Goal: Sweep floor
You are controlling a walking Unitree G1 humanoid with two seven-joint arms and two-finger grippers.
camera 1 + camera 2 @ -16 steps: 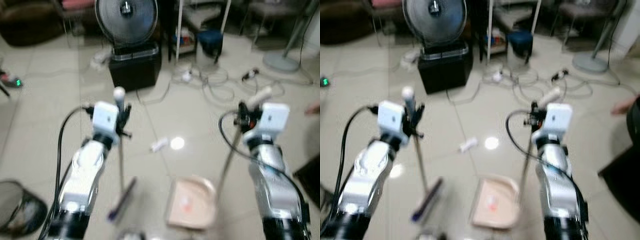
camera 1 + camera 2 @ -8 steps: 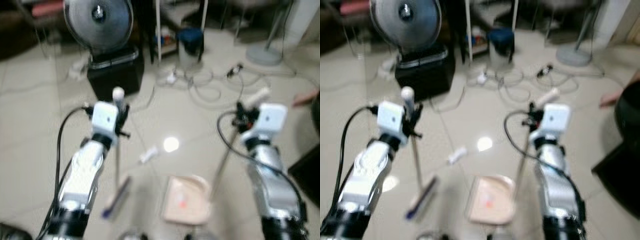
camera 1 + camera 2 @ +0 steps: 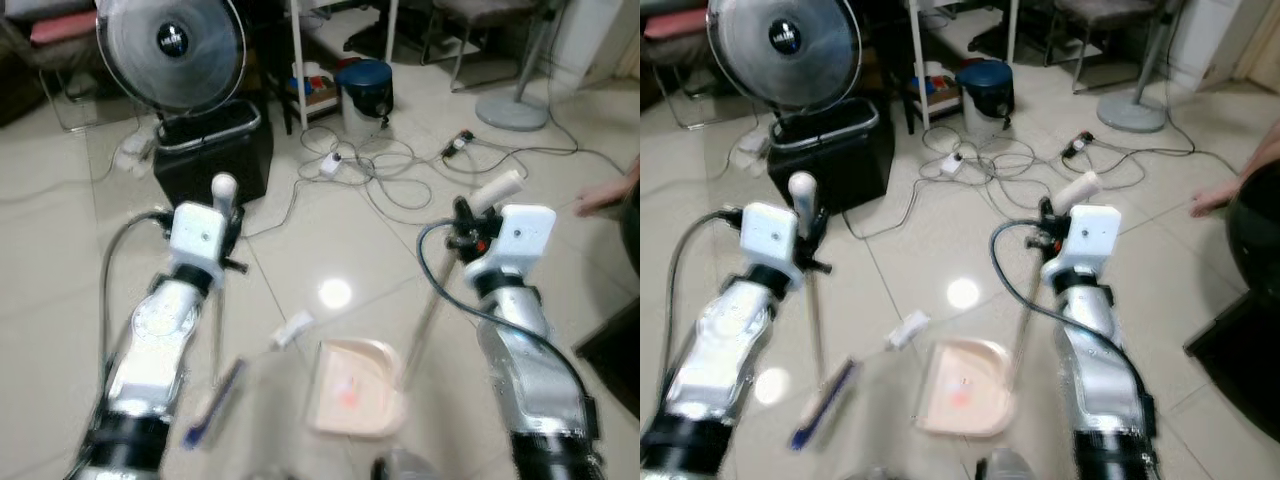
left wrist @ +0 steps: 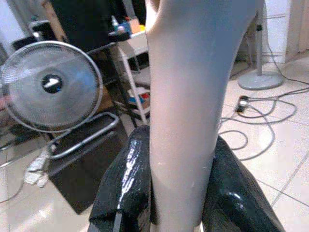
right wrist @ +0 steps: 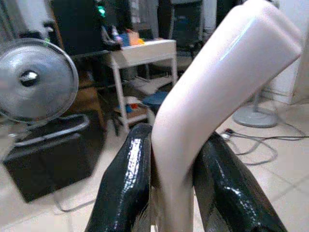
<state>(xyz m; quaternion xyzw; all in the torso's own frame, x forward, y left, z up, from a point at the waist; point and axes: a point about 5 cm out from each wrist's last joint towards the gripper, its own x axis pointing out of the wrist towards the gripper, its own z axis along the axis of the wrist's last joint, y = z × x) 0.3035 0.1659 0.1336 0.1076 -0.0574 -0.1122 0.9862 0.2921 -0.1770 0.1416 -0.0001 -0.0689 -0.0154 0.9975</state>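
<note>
My left gripper (image 3: 228,222) is shut on the pale handle of a broom (image 3: 223,189); its thin pole runs down to a blue-bristled head (image 3: 213,404) on the tiled floor. In the left wrist view the handle (image 4: 186,106) sits squeezed between the black fingers (image 4: 124,188). My right gripper (image 3: 468,222) is shut on the angled cream grip of a dustpan handle (image 3: 495,188). Its rod slants down to the pink dustpan (image 3: 355,389), which rests on the floor between my arms. A small white scrap (image 3: 293,327) lies just left of the pan.
A black box (image 3: 210,155) with a round fan (image 3: 170,40) on it stands ahead on the left. Tangled cables (image 3: 400,170) and a power strip cross the floor beyond. A blue bin (image 3: 364,92), a white shelf leg and a fan base (image 3: 512,110) sit further back. A person's foot (image 3: 605,197) is at right.
The camera has swung, shifting the whole scene leftward and sharpening it. Both grippers keep their hold; the broom head and dustpan stay in about the same place before me.
</note>
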